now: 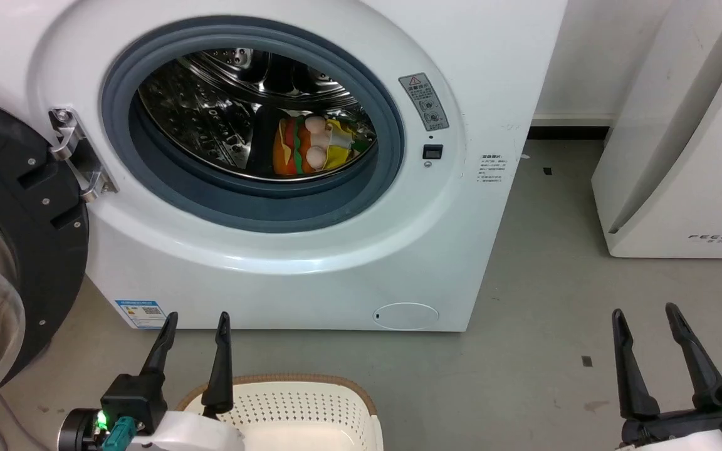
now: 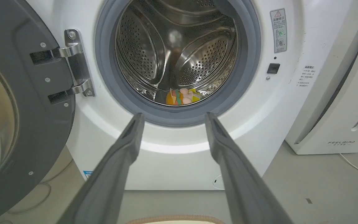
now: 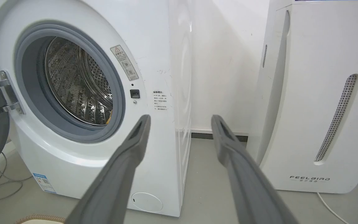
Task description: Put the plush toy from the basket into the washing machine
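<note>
Fingers apart on left gripper, right gripper — plush toy beyond, in washing machine

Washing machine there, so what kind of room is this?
Probably a laundry room or corner: a front-loading washing machine with its door swung open, a perforated basket in front of it, and a white FEELBIRD appliance standing beside it.

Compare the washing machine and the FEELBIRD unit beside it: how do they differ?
The washing machine has a round grey-gasketed porthole; the FEELBIRD unit has a flat front with a slanted perforated slot. The washing machine's door hangs open, the plush toy lying in its drum; the FEELBIRD unit shows no door. Both are white and stand on the grey floor.
</note>
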`<state>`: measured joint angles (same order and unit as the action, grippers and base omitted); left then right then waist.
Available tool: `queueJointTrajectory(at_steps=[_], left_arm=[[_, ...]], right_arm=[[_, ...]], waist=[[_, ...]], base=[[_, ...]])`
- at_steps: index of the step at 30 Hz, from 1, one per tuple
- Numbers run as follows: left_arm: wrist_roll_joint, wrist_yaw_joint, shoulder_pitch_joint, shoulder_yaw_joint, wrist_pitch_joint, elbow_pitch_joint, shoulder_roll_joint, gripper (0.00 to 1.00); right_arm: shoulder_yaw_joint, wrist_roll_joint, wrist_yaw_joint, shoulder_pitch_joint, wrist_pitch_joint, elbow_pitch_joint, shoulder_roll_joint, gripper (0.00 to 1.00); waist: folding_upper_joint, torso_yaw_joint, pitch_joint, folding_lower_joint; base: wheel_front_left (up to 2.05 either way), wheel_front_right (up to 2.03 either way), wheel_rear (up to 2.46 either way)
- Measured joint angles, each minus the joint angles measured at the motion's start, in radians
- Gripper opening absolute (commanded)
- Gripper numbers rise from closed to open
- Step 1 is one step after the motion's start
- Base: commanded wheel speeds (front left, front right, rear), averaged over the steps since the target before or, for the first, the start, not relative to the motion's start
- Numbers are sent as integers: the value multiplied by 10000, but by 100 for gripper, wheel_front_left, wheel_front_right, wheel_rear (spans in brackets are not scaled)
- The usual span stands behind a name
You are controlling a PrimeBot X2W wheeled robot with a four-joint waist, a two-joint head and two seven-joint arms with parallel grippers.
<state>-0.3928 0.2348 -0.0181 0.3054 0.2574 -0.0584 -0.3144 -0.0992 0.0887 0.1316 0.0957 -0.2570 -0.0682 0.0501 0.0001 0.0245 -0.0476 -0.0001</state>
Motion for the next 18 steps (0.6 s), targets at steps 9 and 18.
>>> queueJointTrajectory(at_steps=[9,18], left_arm=[[228,-182,-4,-217,-15,-56,188,0],[405,-293,-4,-355,-178,-42,299,0]], right_arm=[[6,-2,0,-3,10,-2,0,0],[61,-8,0,-8,165,13,0,0]], waist=[[0,-10,-51,0],[0,-27,-14,0]], base=[[0,0,0],[0,0,0]])
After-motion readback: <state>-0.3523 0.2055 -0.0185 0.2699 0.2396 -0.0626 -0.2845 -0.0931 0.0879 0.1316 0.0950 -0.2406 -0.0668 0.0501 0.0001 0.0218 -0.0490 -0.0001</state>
